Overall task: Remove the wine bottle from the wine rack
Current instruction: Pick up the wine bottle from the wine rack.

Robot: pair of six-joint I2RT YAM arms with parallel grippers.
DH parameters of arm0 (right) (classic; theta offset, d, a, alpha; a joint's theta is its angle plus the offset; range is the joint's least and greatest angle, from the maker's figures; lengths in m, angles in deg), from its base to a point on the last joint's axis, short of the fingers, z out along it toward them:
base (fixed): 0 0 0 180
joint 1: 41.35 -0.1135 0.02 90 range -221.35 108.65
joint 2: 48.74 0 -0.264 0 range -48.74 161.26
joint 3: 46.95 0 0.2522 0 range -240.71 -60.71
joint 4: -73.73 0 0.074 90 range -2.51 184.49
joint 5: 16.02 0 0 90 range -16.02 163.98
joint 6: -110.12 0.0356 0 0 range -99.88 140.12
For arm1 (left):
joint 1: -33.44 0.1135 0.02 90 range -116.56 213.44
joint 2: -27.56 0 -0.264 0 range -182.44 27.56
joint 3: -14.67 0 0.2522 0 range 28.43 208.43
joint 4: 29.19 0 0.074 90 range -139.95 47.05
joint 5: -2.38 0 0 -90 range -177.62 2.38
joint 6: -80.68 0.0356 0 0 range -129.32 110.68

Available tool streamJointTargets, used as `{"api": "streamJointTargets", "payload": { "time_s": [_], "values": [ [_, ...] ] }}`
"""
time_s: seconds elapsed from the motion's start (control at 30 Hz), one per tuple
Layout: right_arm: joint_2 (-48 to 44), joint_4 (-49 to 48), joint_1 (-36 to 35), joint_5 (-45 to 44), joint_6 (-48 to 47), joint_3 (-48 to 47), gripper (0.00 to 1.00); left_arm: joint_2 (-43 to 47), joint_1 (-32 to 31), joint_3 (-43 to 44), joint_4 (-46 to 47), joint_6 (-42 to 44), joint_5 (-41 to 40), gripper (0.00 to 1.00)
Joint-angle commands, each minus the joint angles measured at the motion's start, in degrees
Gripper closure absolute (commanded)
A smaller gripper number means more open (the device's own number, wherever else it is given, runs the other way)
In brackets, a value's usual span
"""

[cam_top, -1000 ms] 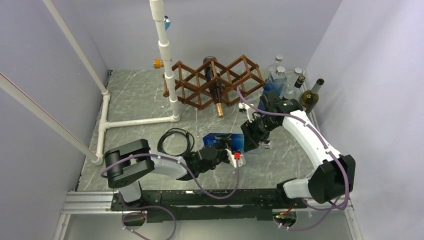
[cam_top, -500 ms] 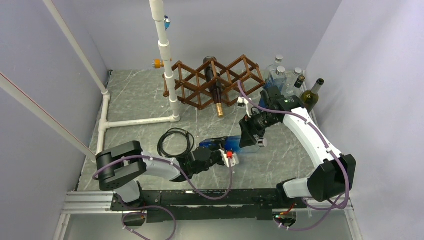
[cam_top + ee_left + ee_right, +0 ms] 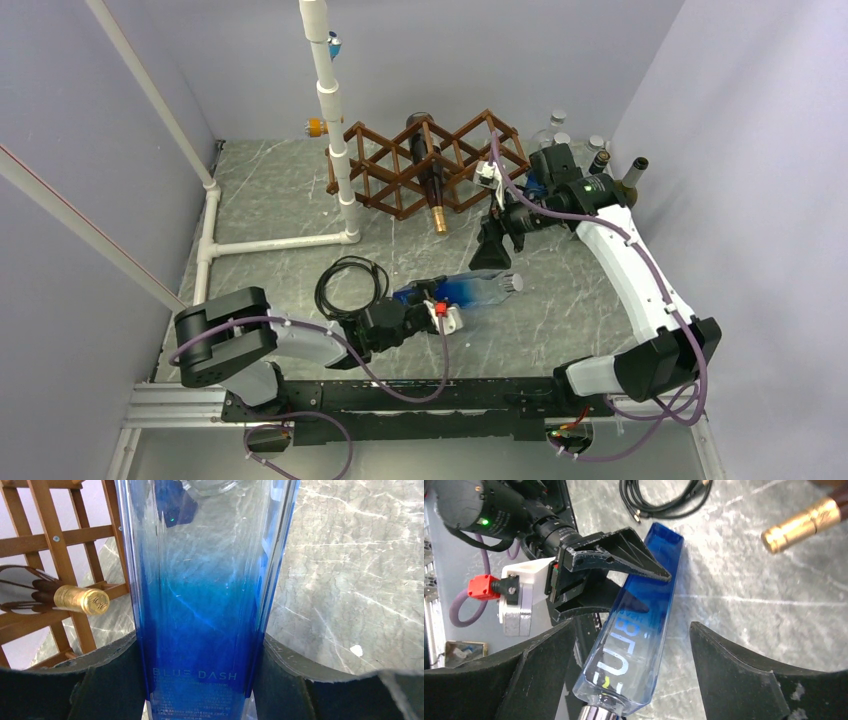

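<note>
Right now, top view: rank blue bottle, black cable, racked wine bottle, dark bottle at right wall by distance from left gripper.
1. blue bottle, clamped in left gripper
2. black cable, just left
3. racked wine bottle, behind, centre
4. dark bottle, far right back

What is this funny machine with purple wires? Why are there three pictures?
It is a robot with two arms on a table, each ending in a pincer. One picture looks down from above; the other two come from cameras on each wrist. The left pincer grips a blue bottle, tipped on its side. The right pincer hangs open close by. Farther back, a wooden wine rack holds a dark wine bottle with a gold top. A black cable lies coiled on the table.
</note>
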Motion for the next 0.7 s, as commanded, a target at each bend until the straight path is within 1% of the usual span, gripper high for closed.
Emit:
{"api": "streamJointTargets", "payload": {
  "time_s": [0.0,0.13,0.23,0.27,0.3,0.33,0.37,0.47,0.5,0.57,0.67],
  "values": [
    [0.62,-1.35,0.02,6.33,-5.71,-4.92,0.13,3.73,0.28,-2.24,9.44,-6.4,0.2,1.0],
    [0.53,-0.55,0.05,7.91,-11.08,-9.62,0.13,5.4,0.74,-4.23,11.16,-9.09,-0.11,1.0],
    [0.86,3.86,0.05,11.26,-19.6,-13.06,0.13,6.78,1.26,-6.08,12.97,-11.29,-0.14,1.0],
    [0.59,5.66,0.05,12.57,-25.13,-13.53,0.11,7.24,1.47,-6.82,13.48,-12.19,-0.03,1.0],
    [0.0,6.9,0.05,13.59,-28.96,-13.46,0.06,7.68,1.7,-7.42,13.9,-13.08,0.28,1.0],
    [-1.26,6.86,0.05,14.59,-32.11,-12.67,0.02,8.1,1.95,-7.79,14.36,-14.01,0.7,1.0],
    [-2.96,5.82,0.05,15.3,-34.39,-11.0,0.01,8.35,2.15,-8.29,14.89,-14.96,1.08,1.0],
    [-9.62,-3.15,0.05,17.77,-37.23,-3.74,0.0,9.03,2.38,-9.33,16.92,-16.84,1.78,1.0],
    [-10.25,-2.34,0.07,18.61,-39.63,-2.95,0.0,9.24,2.46,-9.68,17.52,-17.35,1.85,1.0],
    [-9.16,0.86,0.12,19.44,-41.3,-4.84,0.0,9.74,2.54,-10.47,18.63,-18.24,2.1,1.0],
    [-10.27,-0.89,0.26,19.13,-41.41,-2.76,0.0,10.53,2.73,-11.65,20.38,-19.38,2.69,1.0]
  ]
}}
